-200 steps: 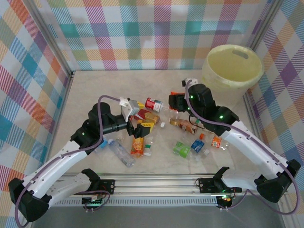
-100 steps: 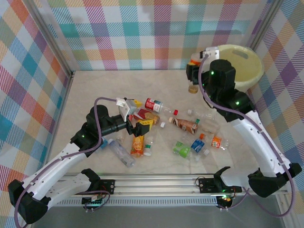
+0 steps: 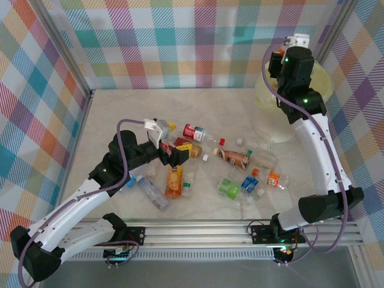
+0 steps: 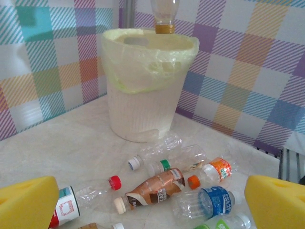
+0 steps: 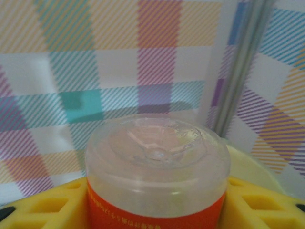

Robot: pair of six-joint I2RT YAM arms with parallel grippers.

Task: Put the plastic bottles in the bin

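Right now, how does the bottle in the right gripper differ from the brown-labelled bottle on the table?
The held bottle hangs vertically, cap down, above the bin; the brown-labelled bottle lies on its side on the table. The held bottle is clamped in the right gripper; the brown-labelled bottle is untouched. Labels: orange on the held bottle, brown on the other. Both are clear plastic and capped.

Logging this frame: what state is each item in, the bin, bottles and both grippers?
Large round pale yellow plastic bin: upright, open-topped, lined with a bag.
Clear plastic bottle with orange label: held cap-down above the bin.
Other clear plastic bottles: lying on their sides on the table.
Right gripper: jaws shut on the orange-labelled bottle.
Left gripper: jaws open, holding nothing.
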